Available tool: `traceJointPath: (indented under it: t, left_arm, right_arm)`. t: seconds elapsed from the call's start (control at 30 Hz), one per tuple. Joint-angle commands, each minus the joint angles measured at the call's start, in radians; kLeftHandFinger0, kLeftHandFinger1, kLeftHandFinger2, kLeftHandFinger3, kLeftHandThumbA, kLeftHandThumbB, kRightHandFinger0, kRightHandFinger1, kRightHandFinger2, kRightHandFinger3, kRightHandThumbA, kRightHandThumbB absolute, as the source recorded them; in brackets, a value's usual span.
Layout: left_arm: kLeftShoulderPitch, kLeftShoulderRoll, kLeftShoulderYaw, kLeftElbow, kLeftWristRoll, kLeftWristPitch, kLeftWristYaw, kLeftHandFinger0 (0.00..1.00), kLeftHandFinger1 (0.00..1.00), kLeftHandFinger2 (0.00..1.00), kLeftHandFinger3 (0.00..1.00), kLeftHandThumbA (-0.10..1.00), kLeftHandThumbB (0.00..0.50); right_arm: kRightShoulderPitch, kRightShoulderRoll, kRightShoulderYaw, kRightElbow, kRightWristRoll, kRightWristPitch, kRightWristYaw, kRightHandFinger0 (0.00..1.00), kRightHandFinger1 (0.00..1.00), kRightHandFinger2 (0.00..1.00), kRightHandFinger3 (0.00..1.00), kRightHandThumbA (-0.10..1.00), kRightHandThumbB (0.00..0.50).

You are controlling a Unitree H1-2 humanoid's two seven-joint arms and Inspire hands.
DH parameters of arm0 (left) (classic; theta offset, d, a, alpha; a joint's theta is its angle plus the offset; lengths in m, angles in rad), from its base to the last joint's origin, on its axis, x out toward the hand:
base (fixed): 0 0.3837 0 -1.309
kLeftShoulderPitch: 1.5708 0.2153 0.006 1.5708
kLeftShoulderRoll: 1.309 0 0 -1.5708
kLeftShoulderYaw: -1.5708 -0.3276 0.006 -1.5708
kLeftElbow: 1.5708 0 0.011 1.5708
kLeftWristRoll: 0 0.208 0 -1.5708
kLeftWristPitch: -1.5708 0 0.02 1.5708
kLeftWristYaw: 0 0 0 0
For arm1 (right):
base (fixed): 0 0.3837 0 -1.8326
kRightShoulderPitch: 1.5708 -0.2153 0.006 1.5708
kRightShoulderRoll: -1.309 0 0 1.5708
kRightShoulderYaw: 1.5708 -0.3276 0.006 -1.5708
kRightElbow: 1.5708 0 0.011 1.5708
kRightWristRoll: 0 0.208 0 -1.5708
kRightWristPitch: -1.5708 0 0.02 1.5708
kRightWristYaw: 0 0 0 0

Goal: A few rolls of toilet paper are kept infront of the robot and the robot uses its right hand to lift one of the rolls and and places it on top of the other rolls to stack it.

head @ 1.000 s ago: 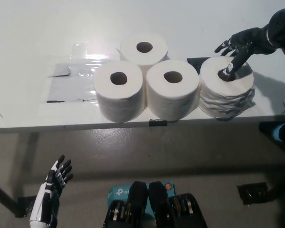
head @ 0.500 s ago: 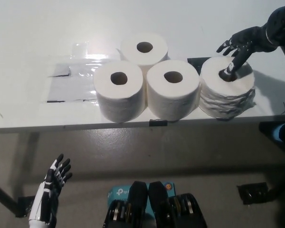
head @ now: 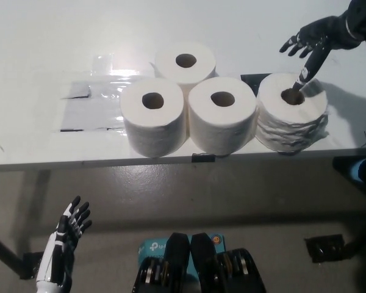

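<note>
Four white toilet paper rolls stand upright on the white table. Three are bunched together: a back roll, a front-left roll and a front-middle roll. A fourth roll, rumpled at its sides, stands close beside the front-middle roll at the right. My black right hand hovers over that fourth roll, open, fingers spread, one fingertip just above its core hole. It holds nothing. My white left hand rests low at the lower left, below the table edge, fingers apart.
A clear plastic sheet with dark tape marks lies on the table left of the rolls. The table's front edge runs across the middle of the picture. A blue box lies on the floor below.
My right hand has risen up and back; its finger has come out of the right roll's core hole. The rolls and my left hand stay where they were.
</note>
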Motion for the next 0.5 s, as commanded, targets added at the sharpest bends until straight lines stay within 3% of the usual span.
traceJointPath:
  t: [0.0, 0.2, 0.33, 0.47]
  left_arm:
    - [0.0, 0.01, 0.0, -0.032, -0.011, -0.032, -0.016, 1.0, 1.0, 1.0, 1.0, 1.0, 0.103]
    - [-0.003, 0.011, 0.0, -0.029, -0.007, -0.036, -0.015, 1.0, 1.0, 1.0, 1.0, 1.0, 0.099]
    - [-0.004, 0.011, 0.0, -0.03, -0.009, -0.033, -0.016, 1.0, 1.0, 1.0, 1.0, 1.0, 0.101]
    - [-0.004, 0.011, 0.001, -0.033, -0.007, -0.027, -0.014, 1.0, 1.0, 1.0, 1.0, 1.0, 0.101]
  right_arm:
    - [-0.063, -0.029, -0.013, 0.0, -0.01, -0.031, 0.013, 1.0, 1.0, 1.0, 1.0, 0.94, 0.312]
    - [-0.052, -0.005, -0.016, 0.018, -0.014, 0.001, -0.003, 1.0, 1.0, 1.0, 1.0, 0.93, 0.362]
    - [-0.042, -0.003, -0.028, 0.02, -0.004, -0.008, -0.022, 1.0, 1.0, 1.0, 1.0, 0.88, 0.337]
    - [-0.028, -0.004, -0.04, 0.02, -0.002, -0.012, -0.043, 1.0, 1.0, 1.0, 1.0, 0.85, 0.354]
